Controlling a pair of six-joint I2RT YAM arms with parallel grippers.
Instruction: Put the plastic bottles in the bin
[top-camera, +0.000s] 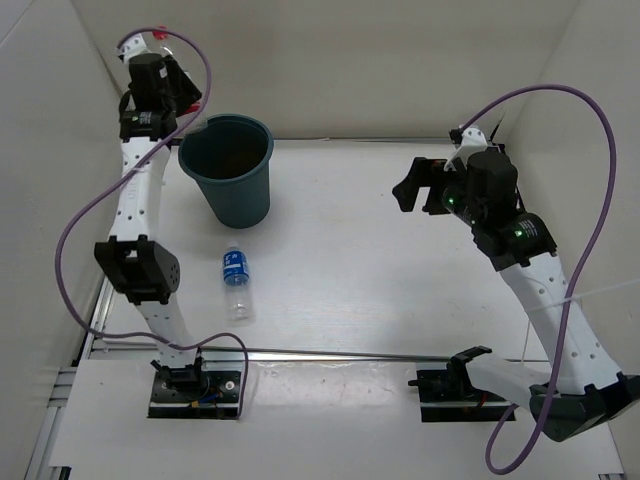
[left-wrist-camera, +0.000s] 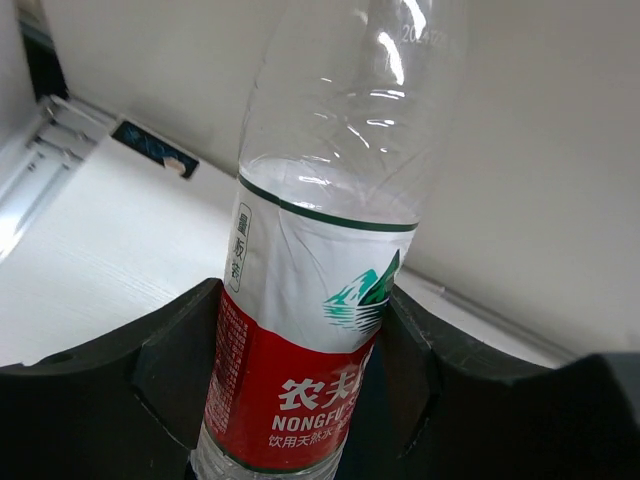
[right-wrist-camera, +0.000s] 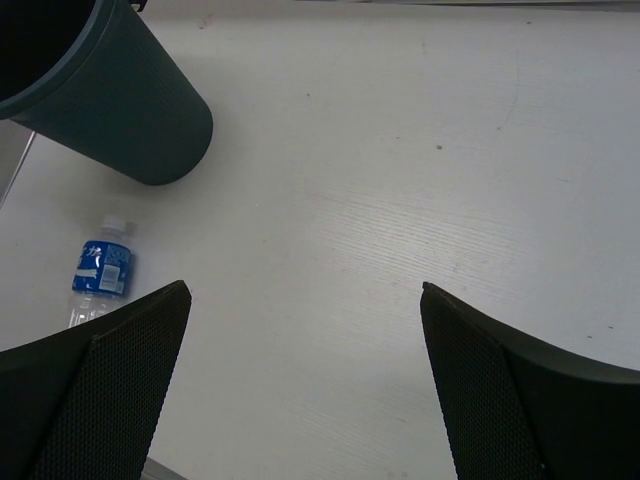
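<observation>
From above, my left jaws hang at the bin's (top-camera: 228, 170) far-left rim. The blue-labelled bottle (top-camera: 236, 283) lies on the tabletop (top-camera: 380, 280), long axis near-to-far, nearer my left arm.

Left wrist: left jaws clamp the red-labelled bottle (left-wrist-camera: 320, 300).

Right wrist: right jaws spread wide, empty.

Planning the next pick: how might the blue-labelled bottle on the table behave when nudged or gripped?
The blue-labelled bottle lies on its side, so a nudge would probably roll it. It looks empty and clear: likely light, and its walls may dent.
</observation>
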